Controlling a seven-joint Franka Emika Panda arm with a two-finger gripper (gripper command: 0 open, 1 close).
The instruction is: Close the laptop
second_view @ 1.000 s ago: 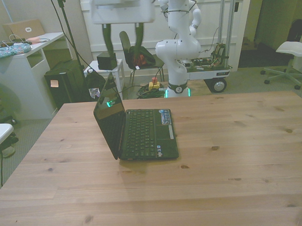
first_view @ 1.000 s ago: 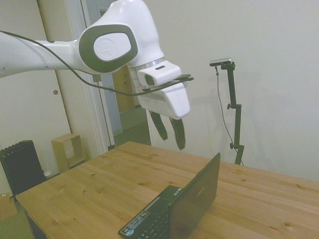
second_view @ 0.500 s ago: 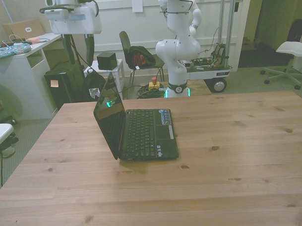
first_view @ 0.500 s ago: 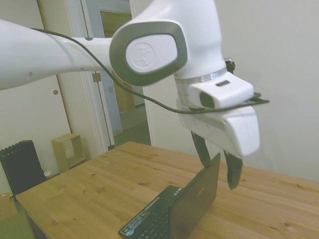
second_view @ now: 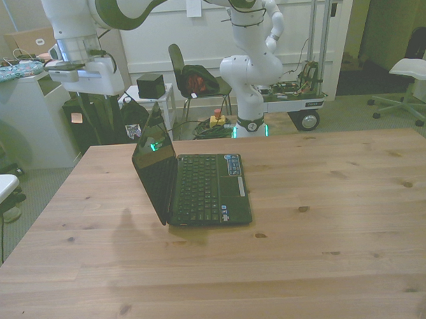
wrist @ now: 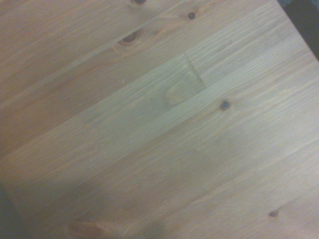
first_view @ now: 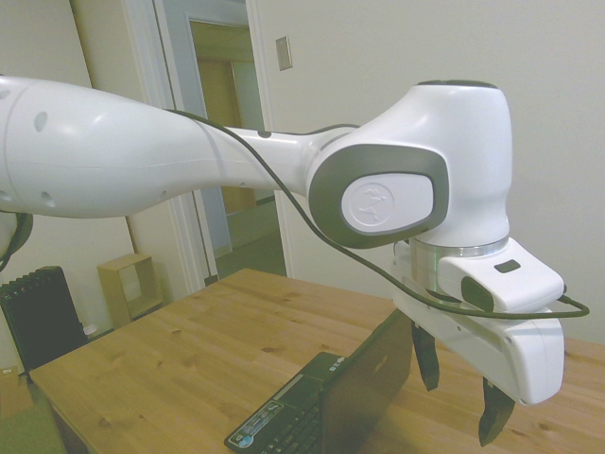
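The laptop [second_view: 203, 188] stands open on the wooden table [second_view: 327, 218]. Its dark lid [second_view: 154, 165] is tilted a little past upright, and the black keyboard faces the front view's right. In the side view the lid [first_view: 380, 364] rises at the bottom middle, above the laptop's base [first_view: 284, 421]. My gripper [first_view: 458, 411] hangs open behind the lid's back, its two dark fingers apart and holding nothing. In the front view the gripper [second_view: 99, 116] is off the lid's left, above the table's far left corner. The wrist view holds only bare wood.
Off the table at the front view's left are a white desk [second_view: 28, 89] and a black box [second_view: 151, 85]. A chair [second_view: 193, 80] stands behind the table. An office chair [second_view: 413, 72] sits at the far right. The table's edge [wrist: 299, 30] shows in the wrist view.
The arm swung from above the laptop over to the back side of the lid and came down. The fingers stayed apart. The lid's angle is unchanged.
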